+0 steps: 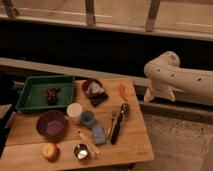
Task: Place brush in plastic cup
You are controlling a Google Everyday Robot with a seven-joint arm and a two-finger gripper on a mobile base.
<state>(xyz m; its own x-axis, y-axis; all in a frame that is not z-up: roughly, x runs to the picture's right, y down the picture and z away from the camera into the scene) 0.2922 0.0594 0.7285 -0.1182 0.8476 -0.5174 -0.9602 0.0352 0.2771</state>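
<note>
The wooden table (131, 145) fills the lower left of the frame. The brush (119, 123) lies flat on it toward the right side, black handle pointing to the lower edge and rounded grey head toward the upper right. Nothing holds it. A thin silver fork (112, 123) lies just left of it, roughly parallel.

The robot's pale arm (187, 80) comes in from the right edge at mid-height, off the table. The gripper (159, 95) hangs at its left end, beyond the table's upper right corner and well apart from the brush. The pincer is apart.

2 cups stand near the table's centre, left of the brush: a white cup (74, 110) and, just beside it to the lower right, a blue cup (87, 118). Which is the plastic one cannot be told.

A purple bowl (51, 124) sits left of the cups. A green tray (30, 95) takes the upper left corner, with a dark cluster (51, 94) inside. A dark red bowl (92, 87) stands at upper centre, and an orange item (122, 91) lies to its right. Along the lower edge are a round orange fruit (50, 151), a small metal cup (81, 151), pale wooden sticks (88, 142) and a blue sponge (98, 134).
</note>
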